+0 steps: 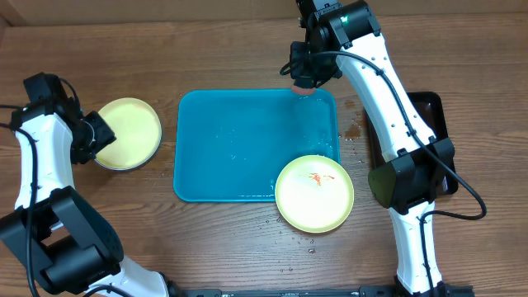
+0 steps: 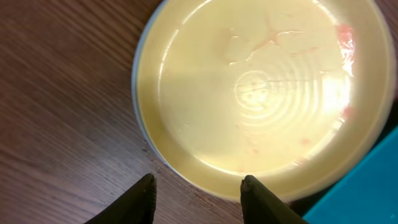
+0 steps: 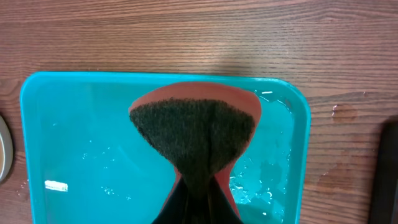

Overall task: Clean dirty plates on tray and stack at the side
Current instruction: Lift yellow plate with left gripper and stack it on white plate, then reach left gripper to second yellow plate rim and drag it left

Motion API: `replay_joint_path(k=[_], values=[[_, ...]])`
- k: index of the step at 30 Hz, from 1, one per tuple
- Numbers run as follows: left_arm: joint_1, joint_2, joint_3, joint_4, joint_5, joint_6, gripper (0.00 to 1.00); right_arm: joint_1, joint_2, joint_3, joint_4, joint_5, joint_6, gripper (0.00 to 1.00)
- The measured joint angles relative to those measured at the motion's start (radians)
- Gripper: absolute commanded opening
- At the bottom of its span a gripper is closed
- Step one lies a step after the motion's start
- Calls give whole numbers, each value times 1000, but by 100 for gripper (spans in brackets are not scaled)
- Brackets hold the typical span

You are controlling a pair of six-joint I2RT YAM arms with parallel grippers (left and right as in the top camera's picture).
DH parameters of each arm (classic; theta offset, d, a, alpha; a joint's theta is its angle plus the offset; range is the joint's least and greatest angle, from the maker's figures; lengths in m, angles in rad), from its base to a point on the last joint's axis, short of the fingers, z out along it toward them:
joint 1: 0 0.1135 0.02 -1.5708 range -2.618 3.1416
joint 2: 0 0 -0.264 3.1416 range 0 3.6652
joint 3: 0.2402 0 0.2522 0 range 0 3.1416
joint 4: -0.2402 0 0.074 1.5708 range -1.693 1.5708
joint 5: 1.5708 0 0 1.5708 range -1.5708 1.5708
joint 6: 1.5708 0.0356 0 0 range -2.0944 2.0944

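1 plate sits on the wood just left of the tray (image 1: 239,124) — a yellow-green one with a pale rim. The 2nd plate (image 1: 314,196) lies at the tray's near right corner, overhanging the rim, with a red-orange smear (image 1: 318,176) in its bowl. The left gripper (image 2: 198,186) has its fingers spread, with the yellow-green plate's rim just ahead of them and nothing pinched. The right gripper (image 1: 304,74) is clamped on a sponge (image 3: 196,137) over the tray's far right corner. Scrubbing that 2nd plate looks like the step in hand: bring the sponge's dark scouring face down flat on the smear, and steady the overhanging plate first — it could tip or skate on the wet tray. Every plate lies flat, face up, and being round has no long axis; the tray's runs left to right across the table.
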Motion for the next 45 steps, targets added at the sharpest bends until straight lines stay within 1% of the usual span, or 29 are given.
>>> replay_joint_path(k=[3, 7, 9, 12, 18, 22, 26, 29, 32, 34, 38, 41, 45], values=[[-5, 1, 9, -16, 41, 2, 51, 0, 0, 0, -7, 0, -3, 4], [-26, 1, 49, -62, 138, 44, 58, 0, 0, 0, -7, 0, -14, 4], [-64, 1, 63, -79, 204, 74, 61, 0, 0, 0, -6, 0, -14, 4], [-175, 1, 65, -97, 301, 133, 65, -2, 0, 0, -8, 0, -18, 4], [-461, 6, 56, -56, 422, 183, 66, -15, 0, 0, -10, -8, -19, 4], [-632, 43, 52, -17, 459, 189, 68, -25, 0, 0, -11, -9, -21, 4], [-760, 117, 52, -7, 469, 203, 67, -27, 0, 0, -18, -8, -21, 4], [-808, 179, 51, -5, 473, 212, 66, -27, 0, 0, -26, -11, -21, 4], [-832, 232, 45, -3, 502, 250, 66, -27, 0, 0, -28, -13, -21, 4], [-836, 250, 43, -5, 539, 298, 65, -27, 0, 0, -27, -15, -21, 4], [-836, 253, 41, -16, 571, 359, 63, -27, 0, 0, -28, -15, -22, 4], [-836, 253, 40, -35, 570, 380, 61, -27, 0, 0, -28, -15, -21, 4], [-836, 253, 40, -50, 569, 387, 57, -27, 0, 0, -28, -15, -21, 4]])
